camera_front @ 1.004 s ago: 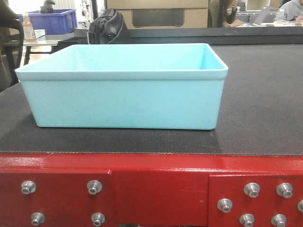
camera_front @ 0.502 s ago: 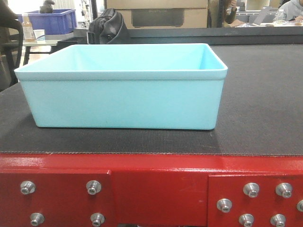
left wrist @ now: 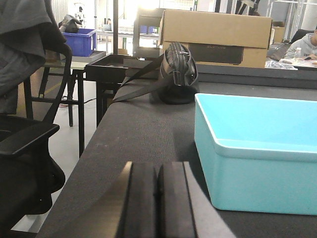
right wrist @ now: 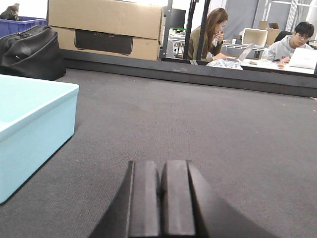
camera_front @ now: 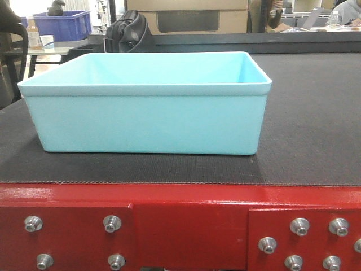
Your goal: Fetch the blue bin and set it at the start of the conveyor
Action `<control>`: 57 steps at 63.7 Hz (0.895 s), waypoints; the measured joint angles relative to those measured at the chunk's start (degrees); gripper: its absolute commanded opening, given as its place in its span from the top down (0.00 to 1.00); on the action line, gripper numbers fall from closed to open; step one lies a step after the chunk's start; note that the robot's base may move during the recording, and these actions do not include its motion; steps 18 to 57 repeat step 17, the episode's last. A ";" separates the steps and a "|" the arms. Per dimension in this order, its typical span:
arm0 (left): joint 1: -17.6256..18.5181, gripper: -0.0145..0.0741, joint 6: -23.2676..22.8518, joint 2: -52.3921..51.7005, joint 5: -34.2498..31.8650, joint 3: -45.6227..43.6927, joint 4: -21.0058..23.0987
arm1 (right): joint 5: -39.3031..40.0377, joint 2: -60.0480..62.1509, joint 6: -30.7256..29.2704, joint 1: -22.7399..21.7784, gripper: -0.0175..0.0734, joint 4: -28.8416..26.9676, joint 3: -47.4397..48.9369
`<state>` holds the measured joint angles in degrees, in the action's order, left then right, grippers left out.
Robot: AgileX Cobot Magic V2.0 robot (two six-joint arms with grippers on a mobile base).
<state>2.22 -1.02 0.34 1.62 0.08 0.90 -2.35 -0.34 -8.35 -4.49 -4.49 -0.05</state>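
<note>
Blue bin (camera_front: pixel 145 107) sitting on the belt (camera_front: pixel 316 113), both sets of fingers closed up and holding nothing.

Left to right: a mesh office chair (left wrist: pixel 25 144) off the belt's edge, then the left gripper (left wrist: pixel 157 203), its flat black fingers pressed together, low over the belt just left of the bin. The bin's smooth pale aqua plastic, rectangular, slightly tapered walls, thin rolled rim, nothing inside. It rests on the woven dark-grey fabric right behind the glossy red frame (camera_front: pixel 192 226) with silver bolts. Right gripper (right wrist: pixel 161 198) is the same deal, fingers together, just right of the bin. A black bag (left wrist: pixel 177 74) and a cardboard box (left wrist: pixel 218 37) sit at the far end.
</note>
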 measured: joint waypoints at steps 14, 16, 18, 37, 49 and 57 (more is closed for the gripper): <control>0.00 0.96 0.00 0.00 0.00 0.00 0.00 | 0.00 0.00 0.00 0.00 0.99 0.00 0.00; 0.00 0.96 0.00 0.00 0.00 0.00 0.00 | 0.00 0.00 0.00 0.00 0.99 0.00 0.00; 0.00 0.96 0.00 0.00 0.00 0.00 0.00 | 0.00 0.00 0.00 0.00 0.99 0.00 0.00; 0.00 0.96 0.00 0.00 0.00 0.00 0.00 | 0.00 0.00 0.00 0.00 0.99 0.00 0.00; 0.00 0.96 0.00 0.00 0.00 0.00 0.00 | 0.00 0.00 0.00 0.00 0.99 0.00 0.00; 0.00 0.96 0.00 0.00 0.00 0.00 0.00 | 0.00 0.00 0.00 0.00 0.99 0.00 0.00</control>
